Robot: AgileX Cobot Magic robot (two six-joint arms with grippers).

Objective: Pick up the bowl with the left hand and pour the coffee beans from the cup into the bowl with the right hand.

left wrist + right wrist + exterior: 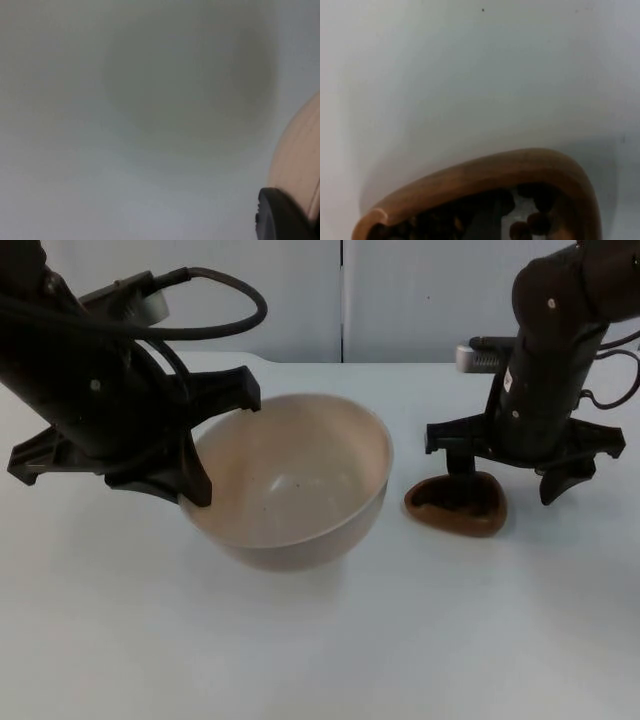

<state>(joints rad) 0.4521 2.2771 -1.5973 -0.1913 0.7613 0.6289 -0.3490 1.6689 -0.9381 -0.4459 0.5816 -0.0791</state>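
A wide cream bowl (300,475) sits mid-table with nothing in it. My left gripper (197,488) is shut on its left rim. In the left wrist view the bowl's outer wall (300,155) stands against one fingertip (280,217), and a soft round shadow lies on the table beyond, so the bowl seems raised. To the bowl's right a small brown wooden cup (470,518) of coffee beans (522,230) stands on the table. My right gripper (508,485) is open over it. One finger dips into the cup and the other hangs outside its right side.
The white table top (320,640) runs wide toward the front. The grey partition wall (400,290) closes the back. A narrow gap separates the bowl from the cup.
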